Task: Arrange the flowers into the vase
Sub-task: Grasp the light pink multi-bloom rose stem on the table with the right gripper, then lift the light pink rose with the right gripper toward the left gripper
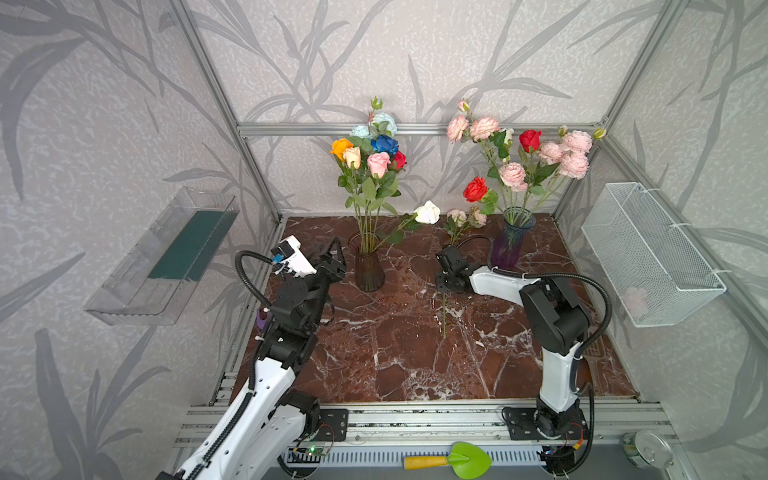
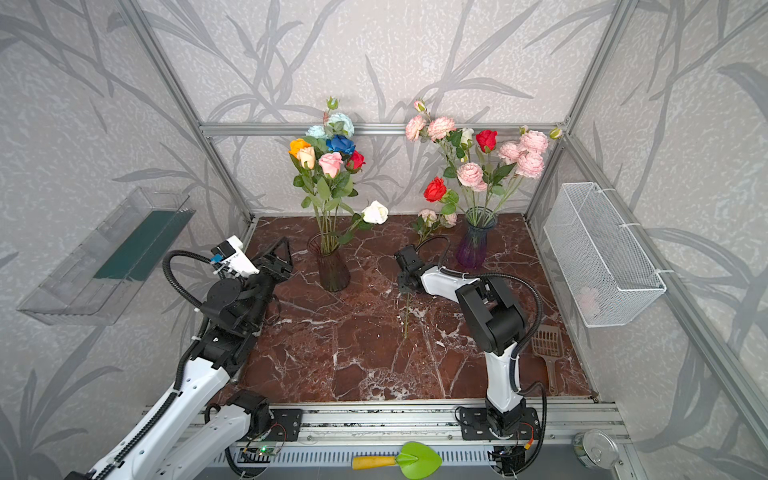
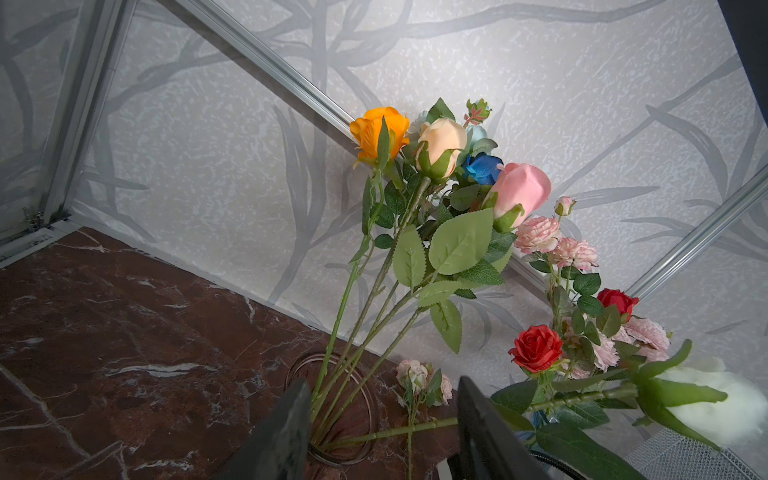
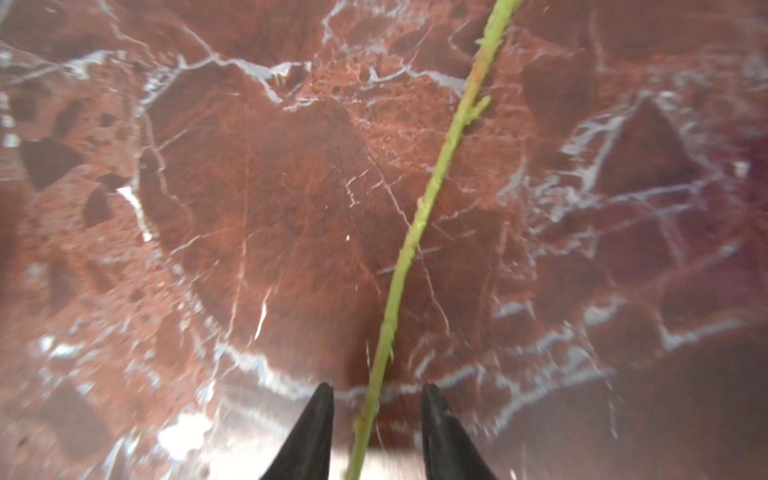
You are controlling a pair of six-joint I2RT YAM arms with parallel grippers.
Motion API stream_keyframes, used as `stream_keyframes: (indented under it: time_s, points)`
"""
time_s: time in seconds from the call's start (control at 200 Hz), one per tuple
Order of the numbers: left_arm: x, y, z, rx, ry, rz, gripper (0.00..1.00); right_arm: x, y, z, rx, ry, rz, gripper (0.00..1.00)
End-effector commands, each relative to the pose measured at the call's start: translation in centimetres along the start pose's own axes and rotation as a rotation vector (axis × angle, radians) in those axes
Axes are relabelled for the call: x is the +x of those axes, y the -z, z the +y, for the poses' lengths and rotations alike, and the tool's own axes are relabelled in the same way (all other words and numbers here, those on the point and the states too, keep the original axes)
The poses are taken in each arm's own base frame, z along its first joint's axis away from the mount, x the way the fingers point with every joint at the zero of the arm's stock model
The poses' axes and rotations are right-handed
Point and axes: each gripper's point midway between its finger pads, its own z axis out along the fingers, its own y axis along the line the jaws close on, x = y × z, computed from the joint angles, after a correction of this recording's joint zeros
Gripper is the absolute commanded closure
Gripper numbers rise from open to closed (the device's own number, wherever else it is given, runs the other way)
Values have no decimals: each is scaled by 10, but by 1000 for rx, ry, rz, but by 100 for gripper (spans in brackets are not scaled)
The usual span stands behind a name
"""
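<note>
Two bunches of flowers stand at the back of the marble table. A brown vase holds roses, and its white rose leans out to the right. A purple vase holds frilly pink blooms and red roses. One small pink flower lies on the table, its green stem running forward. My right gripper stands over that stem, open, with the stem between the fingers and touching neither. My left gripper is open and empty beside the brown vase.
A clear plastic bin hangs on the left wall and a white wire basket on the right wall. A brown scoop lies by the right arm's base. A green trowel and a tin can lie in front.
</note>
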Motion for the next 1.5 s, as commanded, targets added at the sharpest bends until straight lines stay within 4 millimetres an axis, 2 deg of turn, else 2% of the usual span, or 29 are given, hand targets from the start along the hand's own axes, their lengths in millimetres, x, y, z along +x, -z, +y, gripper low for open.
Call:
stream_keyframes:
  time_s: [0.0, 0.125, 0.24, 0.375, 0.525, 0.655, 0.8, 0.815, 1.005, 1.279, 1.494]
  points:
    - [-11, 0, -12, 42, 33, -27, 43, 12, -8, -1, 5, 10, 69, 67]
    - [-9, -1, -12, 39, 33, -23, 43, 14, -13, -3, 2, -10, 76, 78]
    - [-8, -2, -11, 38, 28, -20, 43, 13, -9, -1, -20, -28, 56, 91]
    - [-8, -3, -11, 37, 25, -18, 44, 11, 0, 4, -64, -32, 34, 99]
    - [-9, -2, -12, 39, 22, -20, 44, 11, 19, 13, -153, -10, -13, 100]
    - [-8, -3, -13, 45, 22, -18, 44, 12, 43, 18, -215, 36, -84, 100]
    - [-6, -4, -15, 53, 24, -6, 44, 19, 65, 20, -249, 101, -127, 100]
    - [-6, -5, -15, 54, 23, -6, 44, 14, 74, 21, -256, 104, -151, 100]
    - [-8, -3, -16, 56, 11, -14, 44, 8, 119, 24, -285, 167, -253, 100]
    - [-11, -1, -19, 73, -12, -23, 44, -17, 199, 36, -365, 232, -456, 100]
    - [-11, -1, -23, 89, -14, -20, 44, -30, 250, 41, -346, 300, -573, 100]
